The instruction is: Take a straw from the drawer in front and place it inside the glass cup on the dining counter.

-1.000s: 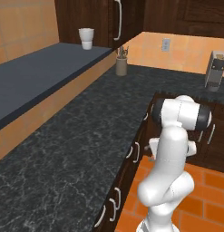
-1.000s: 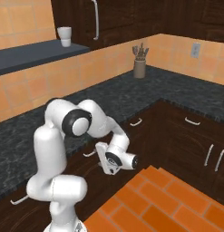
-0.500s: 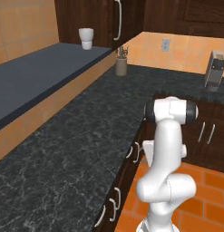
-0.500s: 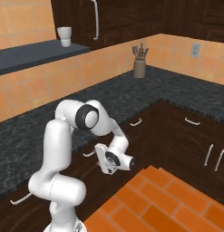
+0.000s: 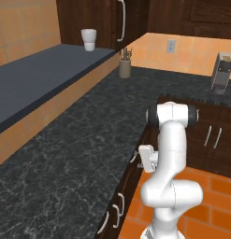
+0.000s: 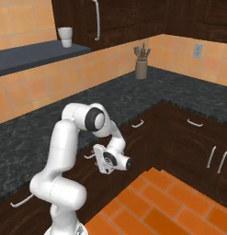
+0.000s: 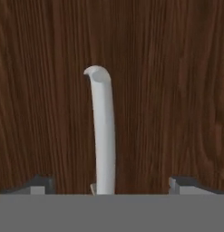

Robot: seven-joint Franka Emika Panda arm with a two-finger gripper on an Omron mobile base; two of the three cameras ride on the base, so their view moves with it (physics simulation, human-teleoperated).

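**Hand squared up on the drawer handle, fingers spread to either side**

The hand (image 7: 108,183) faces the dark wooden front of the drawer (image 7: 168,90) head-on, and the curved silver handle (image 7: 102,131) runs up the middle of the hand view, its long axis lying along the drawer front and its lower end between the two fingertips (image 7: 41,183). The fingers stand spread wide, one on each side of the bar and apart from it, so nothing is pinched yet. By this reading the coming move is a short advance and a closing across the bar, followed by a pull outward.

In the right base view the hand (image 6: 102,158) sits low, tucked against the cabinet fronts under the black speckled bench (image 6: 133,98), with the arm folded down from its shoulder. The drawer is shut, so the straw presumably lies inside, hidden. A utensil holder (image 6: 141,69) stands on the bench near the corner, and a white cup (image 6: 65,36) rests on the upper shelf, both well apart from the hand. Nothing stands between the fingers and the handle; the orange tiled floor (image 6: 170,202) behind leaves room to draw back.
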